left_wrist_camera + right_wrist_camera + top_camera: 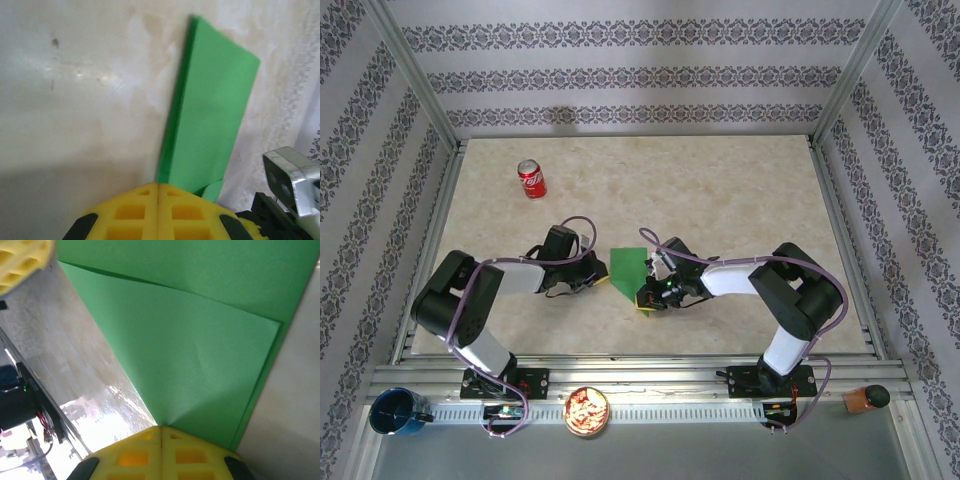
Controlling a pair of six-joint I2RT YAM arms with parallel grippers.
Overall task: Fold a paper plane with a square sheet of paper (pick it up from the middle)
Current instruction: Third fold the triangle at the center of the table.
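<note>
My left gripper is shut beside, and my right gripper is clenched on, the folded square sheet of paper, mid-frame in the top view; it looks light, limp and easily creased, so I judge edge pinches safest.

Table: beige marbled top, rectangular, with metal rails along its edges.
Can: red, upright, on the far left part of the top.
Paper: bright green, plain, folded. It is nearer than the can, to its right and well apart from it. Whether it lies fully flat cannot be told.
</note>
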